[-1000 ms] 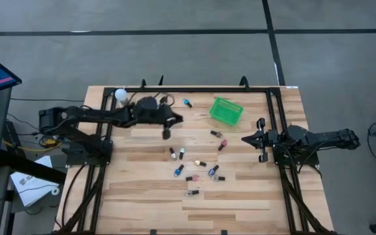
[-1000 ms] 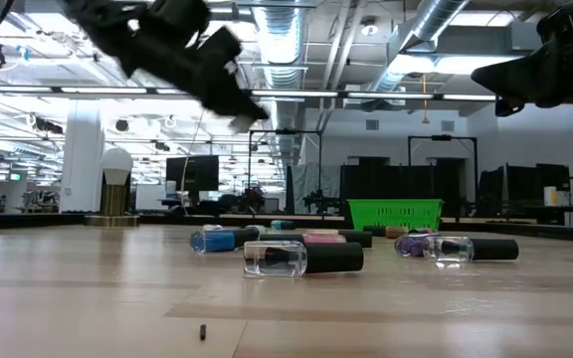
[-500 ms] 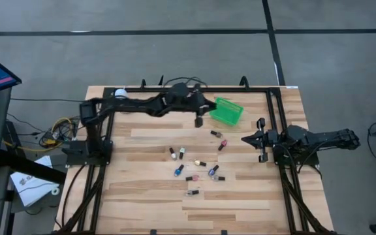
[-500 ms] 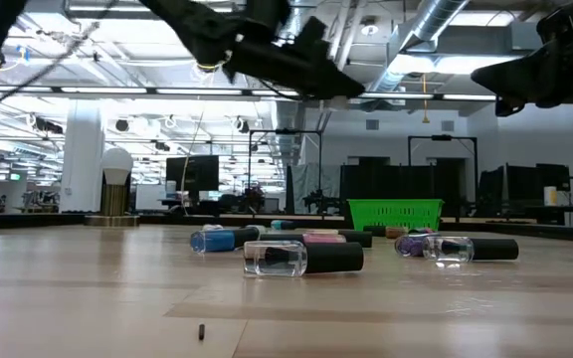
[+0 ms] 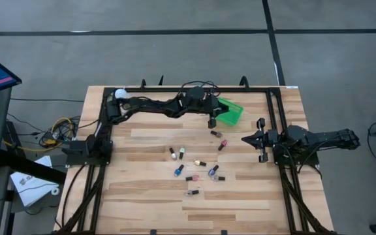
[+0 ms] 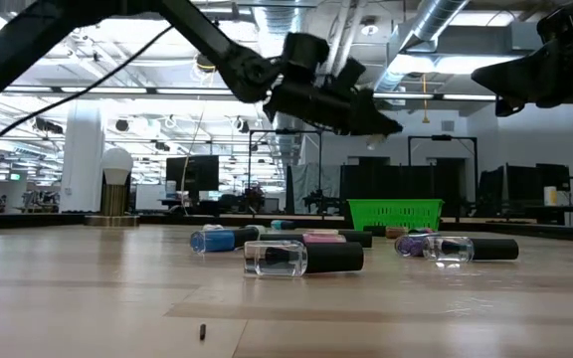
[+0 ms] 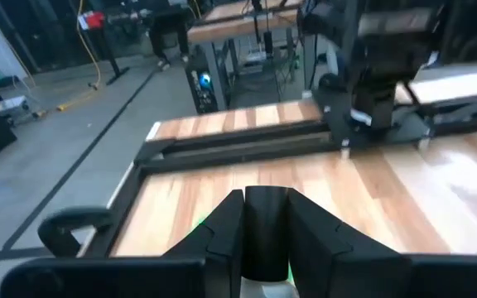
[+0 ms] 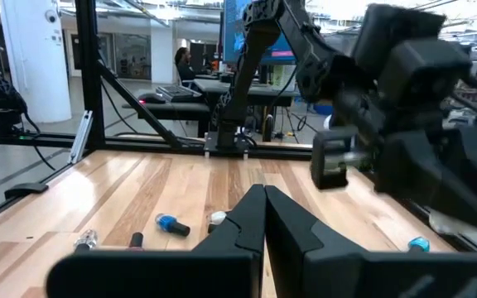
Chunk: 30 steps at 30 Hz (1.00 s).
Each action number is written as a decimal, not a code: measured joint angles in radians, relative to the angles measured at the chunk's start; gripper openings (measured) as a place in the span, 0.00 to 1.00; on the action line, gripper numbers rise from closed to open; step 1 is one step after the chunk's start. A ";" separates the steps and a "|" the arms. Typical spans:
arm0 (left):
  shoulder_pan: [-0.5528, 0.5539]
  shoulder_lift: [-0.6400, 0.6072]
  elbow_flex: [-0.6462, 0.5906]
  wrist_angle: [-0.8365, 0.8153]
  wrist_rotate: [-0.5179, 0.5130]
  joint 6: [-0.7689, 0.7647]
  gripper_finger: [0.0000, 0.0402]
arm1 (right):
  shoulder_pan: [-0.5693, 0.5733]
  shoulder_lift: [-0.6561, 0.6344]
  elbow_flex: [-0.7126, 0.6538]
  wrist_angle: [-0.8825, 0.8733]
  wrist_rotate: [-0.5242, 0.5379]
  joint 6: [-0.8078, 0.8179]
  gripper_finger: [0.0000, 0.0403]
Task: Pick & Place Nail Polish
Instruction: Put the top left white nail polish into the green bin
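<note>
**Left arm holds a bottle over the green basket's edge**

From where I stand, the left arm stretches far across the table, its left gripper (image 5: 211,121) hanging in the air just at the near-left edge of the green basket (image 5: 229,111), which sits toward the far side, right of centre. Its fingers (image 7: 305,236) are closed around a dark-capped nail polish bottle (image 7: 266,234); in the left wrist view the black cap fills the gap between them, with a pale bit of the bottle just below. In the low view the same gripper (image 6: 371,121) hovers well above the wood, over the basket (image 6: 395,213).

The rest of the nail polish lies scattered on the table (image 5: 149,140) in the middle, nearer than the basket. There is a pink one (image 5: 217,134) and another (image 5: 222,145) just near of the basket, a silvery-white bottle (image 5: 172,153) beside a pale mint one (image 5: 181,153), a blue one (image 5: 178,170), a purple one (image 5: 212,171), and a clear one (image 5: 191,193) nearest of all. Most are lying on their sides.

The right gripper (image 5: 261,140) waits at the right side of the table, raised, with its fingers (image 8: 240,223) pressed together and holding nothing.

A white ball-topped stand (image 5: 120,95) sits at the far left corner.
</note>
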 joint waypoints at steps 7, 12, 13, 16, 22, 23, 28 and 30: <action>0.028 0.075 0.012 0.041 0.000 -0.047 0.14 | 0.000 0.000 0.000 0.000 0.000 0.000 0.00; 0.051 0.115 0.013 0.064 0.000 -0.096 0.14 | 0.000 0.000 0.000 0.000 0.000 0.000 0.00; 0.053 0.120 0.013 0.071 0.000 -0.111 0.14 | 0.000 0.000 0.000 0.000 0.000 0.000 0.00; 0.055 0.131 0.013 0.073 -0.001 -0.132 0.14 | 0.000 0.000 0.000 0.000 0.000 0.000 0.00; 0.054 0.132 0.013 0.078 0.000 -0.124 0.16 | 0.000 0.000 0.000 0.000 0.000 0.000 0.00; 0.054 0.132 0.013 0.077 0.000 -0.124 0.16 | 0.000 0.000 0.000 0.000 0.000 0.000 0.00; 0.049 0.132 0.013 0.077 0.000 -0.127 0.22 | 0.000 0.000 0.000 0.000 0.000 0.000 0.00; 0.048 0.132 0.013 0.077 0.000 -0.124 0.25 | 0.000 0.000 0.000 0.000 0.000 0.000 0.00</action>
